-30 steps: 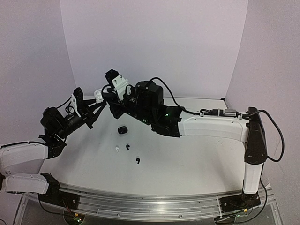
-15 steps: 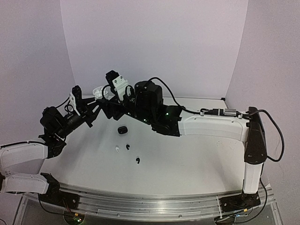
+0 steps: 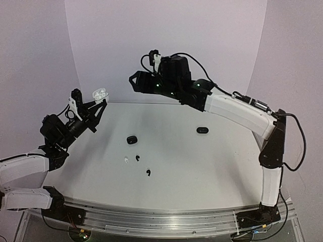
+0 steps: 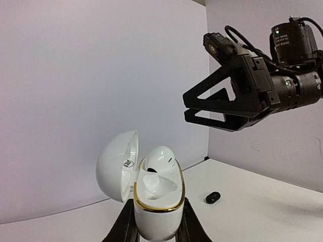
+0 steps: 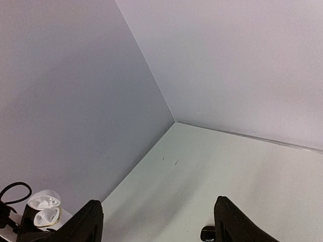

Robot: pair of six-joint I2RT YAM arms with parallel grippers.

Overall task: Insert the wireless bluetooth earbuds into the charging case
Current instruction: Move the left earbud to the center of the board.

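Top view: we pinch the white charging case in the left gripper, lid open, raised off the table, presumably so its wells face the other arm.
Right gripper: high up, jaws wide, empty.
Loose buds: white earbud and black earbud mid-table, another black one nearer us, all near a black case.
Left wrist: one white bud seated in our case; we cannot tell about the second well.
Right wrist: nothing between our fingers; white case low left.

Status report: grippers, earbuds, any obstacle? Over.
Left gripper shut on open white case, seated earbud inside. Right gripper open, empty. Loose white earbud, two black earbuds on table. Path clear.
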